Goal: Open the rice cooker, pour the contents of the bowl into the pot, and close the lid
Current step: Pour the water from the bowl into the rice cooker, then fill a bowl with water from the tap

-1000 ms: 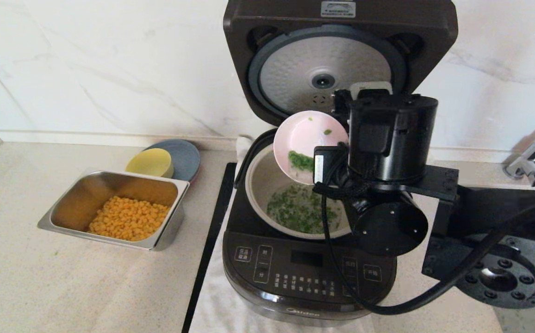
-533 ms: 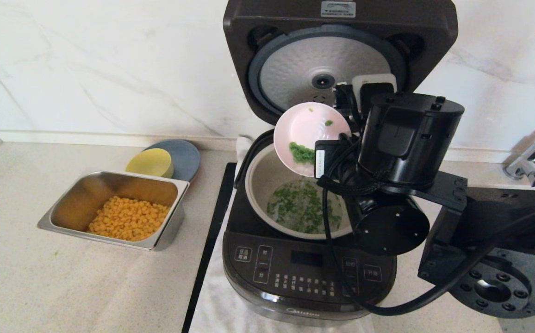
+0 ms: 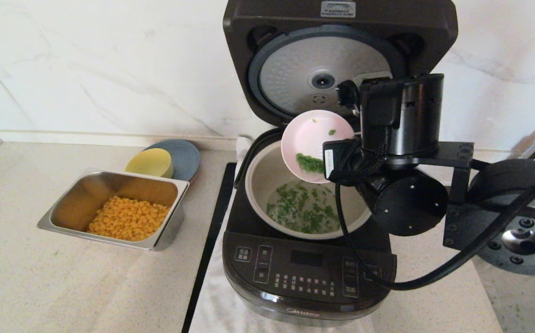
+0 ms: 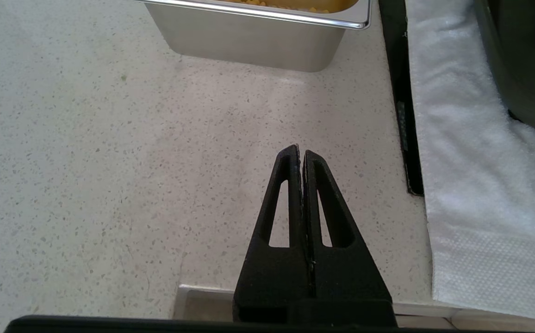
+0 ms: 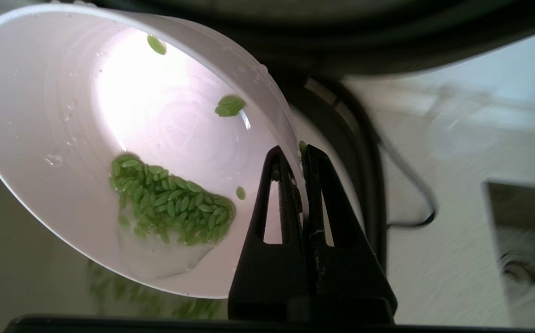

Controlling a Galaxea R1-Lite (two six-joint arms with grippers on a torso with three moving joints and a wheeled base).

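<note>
The black rice cooker [image 3: 307,273] stands open, its lid [image 3: 337,55] upright against the wall. Over the cream inner pot [image 3: 260,178] my right gripper [image 5: 297,150] is shut on the rim of the pale pink bowl [image 3: 307,134], which is tipped steeply. A clump of green bits [image 5: 170,206] clings to the bowl's low side, and a few stick higher up. Many green bits [image 3: 307,208] lie in water at the pot's bottom. My left gripper [image 4: 299,149] is shut and holds nothing, low over the counter beside the steel tray [image 4: 249,34]; it is out of the head view.
A steel tray [image 3: 71,199] of yellow corn kernels [image 3: 126,222] sits left of the cooker, with a yellow bowl [image 3: 149,162] on a grey plate [image 3: 186,155] behind it. A white towel [image 4: 475,185] lies under the cooker. A tap [image 3: 533,157] stands at the right.
The right arm has shifted right and a little down, carrying the tipped bowl with it. The green clump stays in the bowl.
</note>
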